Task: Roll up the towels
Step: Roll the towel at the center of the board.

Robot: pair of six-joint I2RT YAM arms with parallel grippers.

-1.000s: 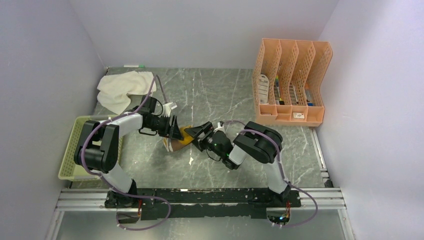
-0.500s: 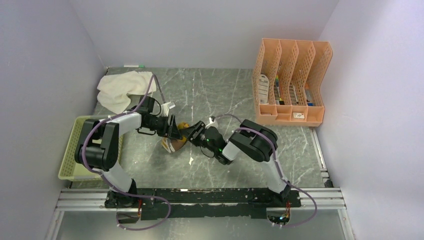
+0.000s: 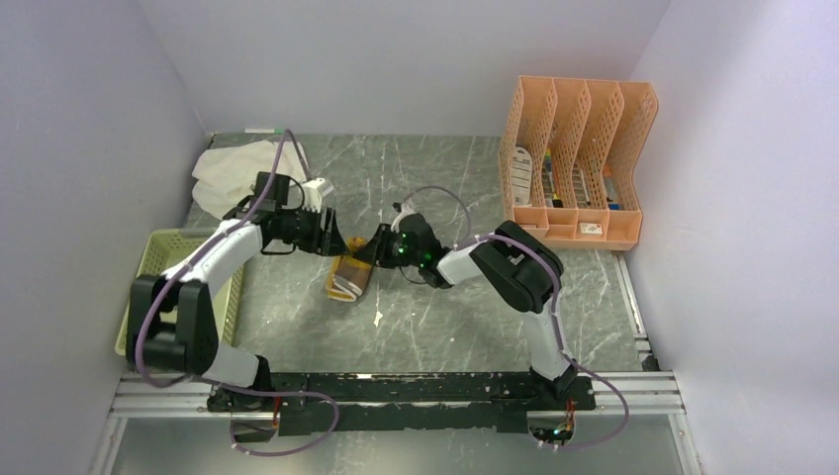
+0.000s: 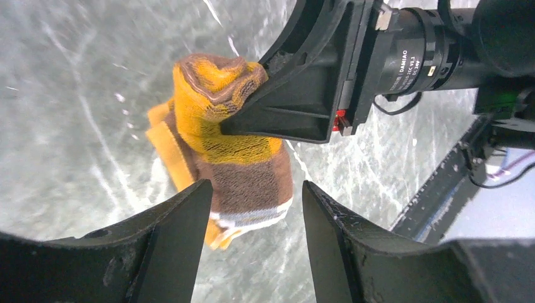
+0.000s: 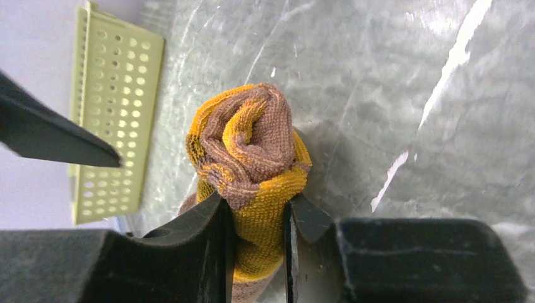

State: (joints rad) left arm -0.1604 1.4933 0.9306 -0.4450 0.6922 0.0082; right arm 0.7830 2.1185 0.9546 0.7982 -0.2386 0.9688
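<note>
The brown towel (image 3: 350, 278) with mustard-yellow edging lies rolled near the table's middle. Its coiled end (image 5: 249, 142) is tilted up off the table. My right gripper (image 5: 255, 205) is shut on that yellow end, one finger pressed to each side of it. From the left wrist the same gripper (image 4: 303, 82) shows as a black wedge over the towel (image 4: 246, 170). My left gripper (image 4: 255, 186) stands open just left of the roll, with nothing between its fingers and no contact with the cloth. The cream-white towel (image 3: 230, 168) lies crumpled at the far left, partly behind the left arm.
A green mesh basket (image 3: 163, 247) sits along the left edge of the table. An orange file rack (image 3: 579, 163) with small items stands at the back right. Grey walls close in the table on three sides.
The right gripper has moved left and farther back and closed on the roll's yellow end. The left gripper has drawn back slightly to the left, still open.
</note>
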